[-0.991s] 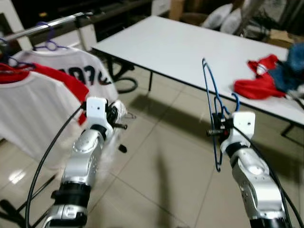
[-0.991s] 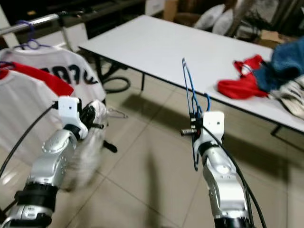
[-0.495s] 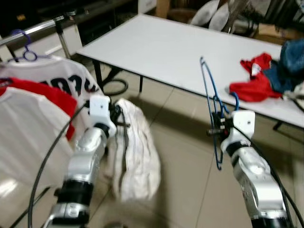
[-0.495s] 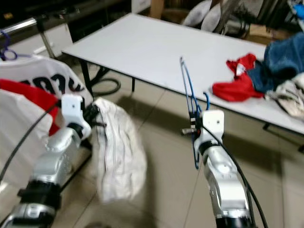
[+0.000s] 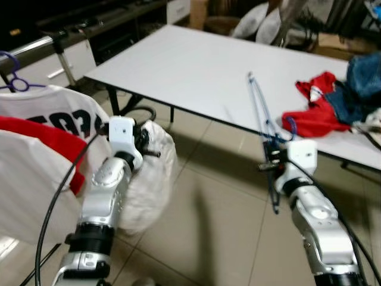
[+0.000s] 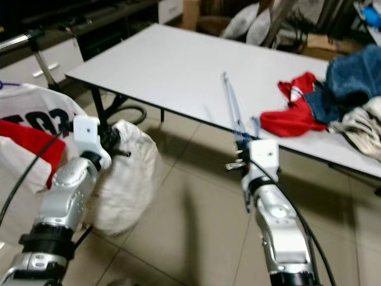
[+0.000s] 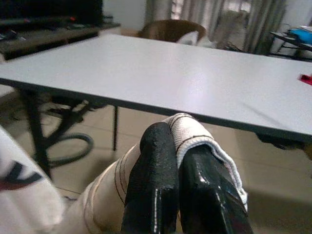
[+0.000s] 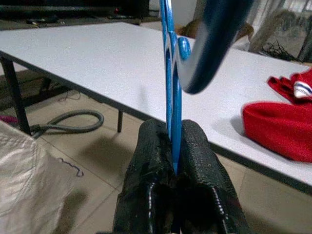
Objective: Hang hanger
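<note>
Blue hanger [image 8: 170, 92] pinched in right tool [image 8: 170, 161]; left tool [image 7: 178, 146] pinches white garment [image 5: 149, 179].

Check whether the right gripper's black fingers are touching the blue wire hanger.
Touching. In the right wrist view the right gripper is shut on the blue wire hanger, whose wire runs straight down between the two pressed-together fingers.

Both arms raised forward, elbows bent. Left gripper [image 7: 175, 161] jaws clamped tight; right gripper [image 8: 168, 161] jaws likewise closed.
</note>
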